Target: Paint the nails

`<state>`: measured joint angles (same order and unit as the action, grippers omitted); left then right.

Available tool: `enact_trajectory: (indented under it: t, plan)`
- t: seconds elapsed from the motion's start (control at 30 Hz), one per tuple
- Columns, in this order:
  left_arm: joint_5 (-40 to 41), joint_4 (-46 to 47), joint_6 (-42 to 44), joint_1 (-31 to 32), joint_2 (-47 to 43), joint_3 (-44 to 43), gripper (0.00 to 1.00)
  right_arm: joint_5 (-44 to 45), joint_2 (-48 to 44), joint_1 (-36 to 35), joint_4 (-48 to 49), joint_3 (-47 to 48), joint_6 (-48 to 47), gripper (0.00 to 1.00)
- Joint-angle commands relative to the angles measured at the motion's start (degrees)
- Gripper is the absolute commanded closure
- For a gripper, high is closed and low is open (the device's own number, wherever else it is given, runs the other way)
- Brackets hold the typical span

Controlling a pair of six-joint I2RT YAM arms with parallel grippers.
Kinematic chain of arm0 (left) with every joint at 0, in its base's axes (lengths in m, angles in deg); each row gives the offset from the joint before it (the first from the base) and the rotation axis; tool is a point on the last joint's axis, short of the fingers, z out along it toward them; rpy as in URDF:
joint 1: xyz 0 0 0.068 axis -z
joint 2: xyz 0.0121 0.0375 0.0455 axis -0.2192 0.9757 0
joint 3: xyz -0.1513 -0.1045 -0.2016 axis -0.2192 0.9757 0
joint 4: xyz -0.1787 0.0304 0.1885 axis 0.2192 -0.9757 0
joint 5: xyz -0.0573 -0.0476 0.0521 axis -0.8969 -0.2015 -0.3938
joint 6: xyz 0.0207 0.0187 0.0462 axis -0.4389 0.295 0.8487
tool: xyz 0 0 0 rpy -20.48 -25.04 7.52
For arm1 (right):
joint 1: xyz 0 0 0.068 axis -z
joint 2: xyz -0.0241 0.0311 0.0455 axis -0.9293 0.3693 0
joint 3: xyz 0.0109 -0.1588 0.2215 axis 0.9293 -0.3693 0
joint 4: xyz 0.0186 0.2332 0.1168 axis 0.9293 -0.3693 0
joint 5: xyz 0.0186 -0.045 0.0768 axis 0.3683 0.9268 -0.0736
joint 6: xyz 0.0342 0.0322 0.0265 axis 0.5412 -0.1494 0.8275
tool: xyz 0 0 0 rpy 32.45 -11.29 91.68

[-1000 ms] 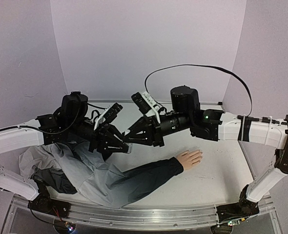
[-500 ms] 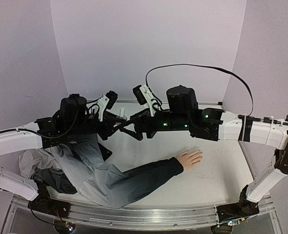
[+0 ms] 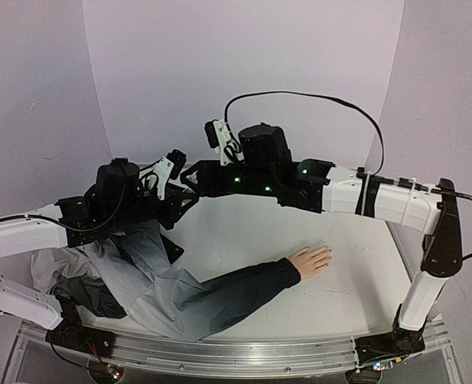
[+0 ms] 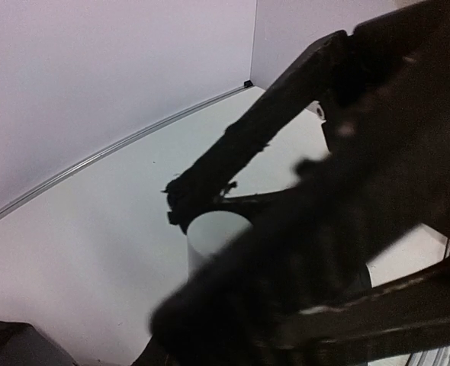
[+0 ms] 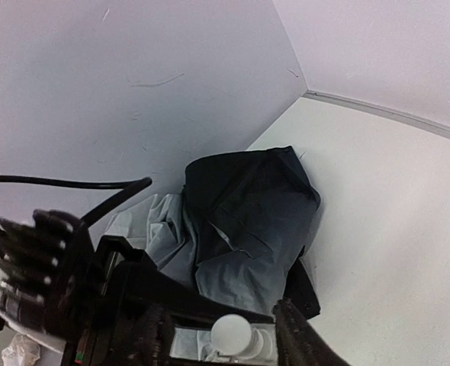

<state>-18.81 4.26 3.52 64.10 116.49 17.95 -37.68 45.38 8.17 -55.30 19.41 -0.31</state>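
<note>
The mannequin hand (image 3: pixel 310 261) lies palm down on the white bench (image 3: pixel 356 304), right of centre, at the end of a dark sleeve (image 3: pixel 248 286) that runs back to a rumpled grey garment (image 3: pixel 136 268) at the left. Its nails (image 3: pixel 327 254) are at the fingertips pointing right, too small to make out, and both arms are well apart from them. The arms meet above the far left part of the bench. The left hand (image 3: pixel 182 198) reaches in from the left and pinches a small white bottle (image 4: pixel 213 232), which stands upright between its dark fingers in the left wrist view. The right arm stretches across from the right, a black cable (image 3: pixel 300 94) arching over it, and the right hand (image 3: pixel 192 178) sits right at the left one. In the right wrist view the bottle's round white top shows between the right hand's fingers (image 5: pixel 301 345), which stand spread on either side of it without visibly touching. Beyond it, dark and pale cloth lies bunched against the wall.
</note>
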Motion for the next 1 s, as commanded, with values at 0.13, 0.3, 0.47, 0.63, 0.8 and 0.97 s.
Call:
enact_trajectory:
  t: [0.13, 0.3, 0.47, 0.63, 0.8, 0.97]
  plan:
    - [-0.62, 3.61, -0.39, 0.15, -2.85, 0.2, 1.0, 2.98, 4.17, -0.4, -1.53, 7.17, 2.16, 0.71]
    - [-5.48, 3.65, -1.65, 0.15, -3.5, 0.06, 1.0, 2.95, 2.47, -0.32, -1.31, 5.21, 0.11, 0.97]
    - [-25.49, 3.92, -1.29, -0.32, -5.25, -0.6, 1.0, -14.93, -3.4, 0.02, 7.99, -4.56, -11.89, 1.0]
    - [-53.37, 5.12, 0.29, -2.3, -5.62, -1.61, 1.0, -53.51, -5.52, 0.16, 13.71, -11.52, -22.45, 1.0]
    - [-41.51, 5.09, 1.43, -2.4, -5.09, -0.9, 1.0, -40.93, -8.21, 0.14, 13.83, -15.18, -21.67, 1.0]
    - [-20.53, 4.11, 0.23, -2.35, -1.79, -1.71, 1.0, -24.0, -8.92, 0.24, 13.13, -16.08, -18.23, 0.94]
